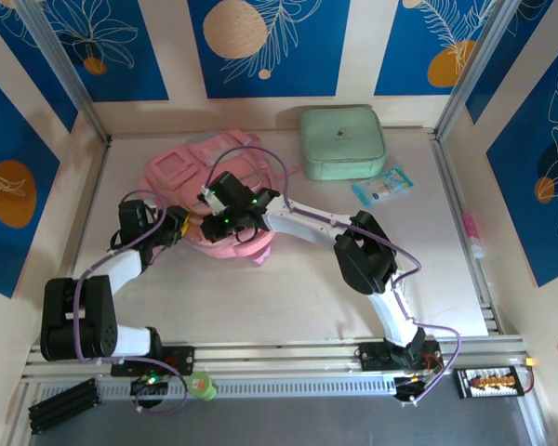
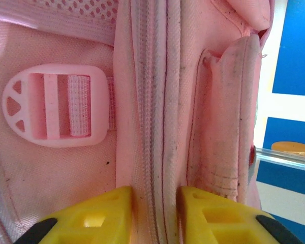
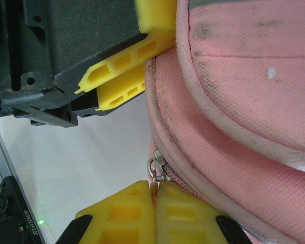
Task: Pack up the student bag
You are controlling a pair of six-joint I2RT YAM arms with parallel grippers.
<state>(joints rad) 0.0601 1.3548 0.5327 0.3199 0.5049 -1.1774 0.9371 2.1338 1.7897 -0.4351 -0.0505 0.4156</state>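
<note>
The student bag [image 1: 225, 167] is a soft pink backpack lying at the back left of the table. My left gripper [image 1: 180, 226] is at its near left edge. In the left wrist view its yellow fingers [image 2: 108, 214] pinch a ridge of the student bag [image 2: 157, 101] along the zipper seam. My right gripper [image 3: 155, 197] is shut on the small metal zipper pull [image 3: 157, 169] of the student bag [image 3: 244, 127]. In the top view the right gripper [image 1: 221, 210] sits over the bag's near side, close to the left one.
A mint-green zip case [image 1: 342, 141] stands at the back right, with a blue packet [image 1: 383, 184] in front of it. A pink plastic strap buckle [image 2: 56, 112] lies on the bag. The left gripper's fingers [image 3: 123, 65] show in the right wrist view.
</note>
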